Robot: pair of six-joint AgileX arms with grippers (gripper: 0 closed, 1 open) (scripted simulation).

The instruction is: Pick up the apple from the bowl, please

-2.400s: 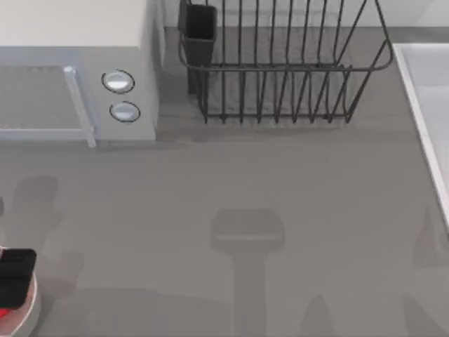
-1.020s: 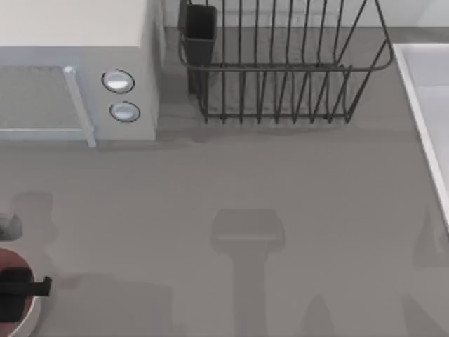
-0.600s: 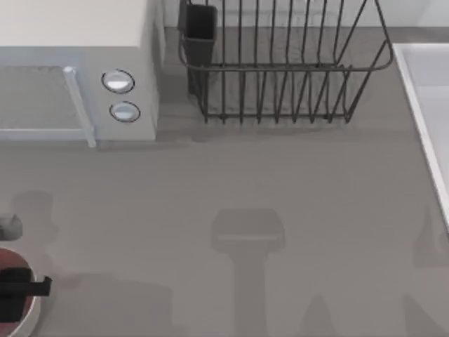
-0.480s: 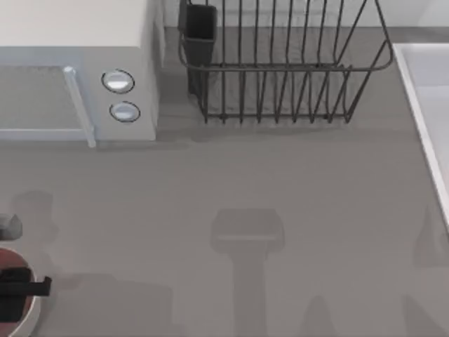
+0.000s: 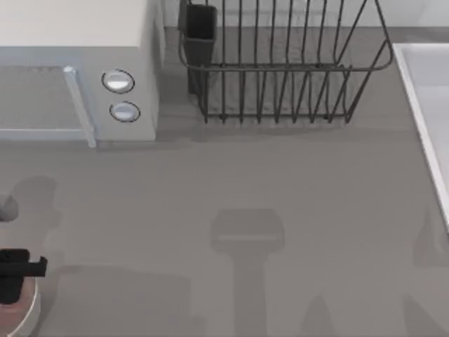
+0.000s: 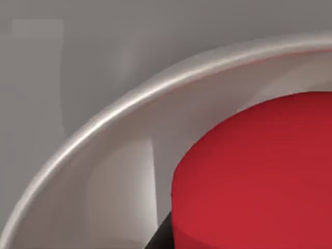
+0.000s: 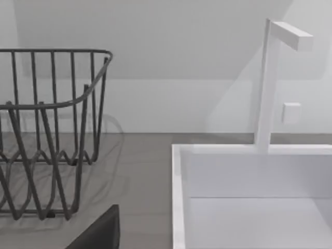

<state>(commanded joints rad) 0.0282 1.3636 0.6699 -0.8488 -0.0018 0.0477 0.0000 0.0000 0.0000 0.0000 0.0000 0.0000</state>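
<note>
I see the apple (image 6: 259, 176) as smooth, matte red with no shine. The bowl (image 6: 119, 109) looks like off-white glazed ceramic, its rim catching a soft sheen. The table (image 5: 280, 210) is flat matte grey. At the far side, the rack (image 5: 280, 77) is thin dark metal wire.

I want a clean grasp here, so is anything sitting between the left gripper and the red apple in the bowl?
Nothing visible does. The left gripper hangs over the round off-white bowl at the table's left edge. In the left wrist view the smooth bright-red round apple lies close inside the thick rim, with no other object in the bowl beside it.
</note>
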